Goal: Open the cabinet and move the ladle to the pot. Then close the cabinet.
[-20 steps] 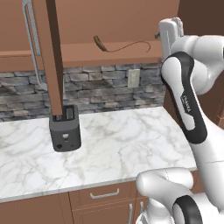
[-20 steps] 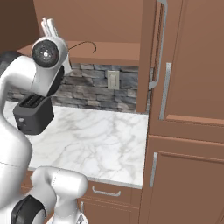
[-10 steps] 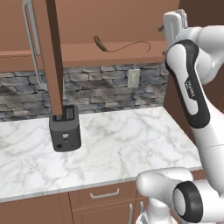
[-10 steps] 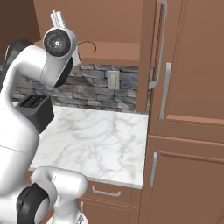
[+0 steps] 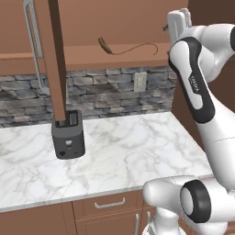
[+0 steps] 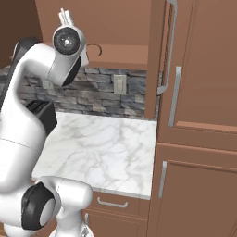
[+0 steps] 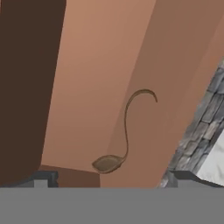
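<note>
Inside, thin curved ladle (image 7: pixel 126 131) with shallow brownish bowl on cabinet (image 5: pixel 114 27) shelf, tool (image 7: pixel 111 183) open, holding nothing

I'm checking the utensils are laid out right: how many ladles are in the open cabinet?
1. The ladle lies alone on the bottom shelf of the open cabinet, above the stone backsplash. Parts of the shelf are hidden by the door and arm.

The brown wooden wall cabinet (image 5: pixel 55 59) has silver bar handles. The thin brown curved ladle (image 7: pixel 124 140) lies on its lighter tan shelf. The white marble counter (image 5: pixel 128 156) has grey veins, the stone backsplash (image 5: pixel 114 92) is mottled grey, and the boxy toaster (image 5: pixel 68 137) is dark grey.
</note>
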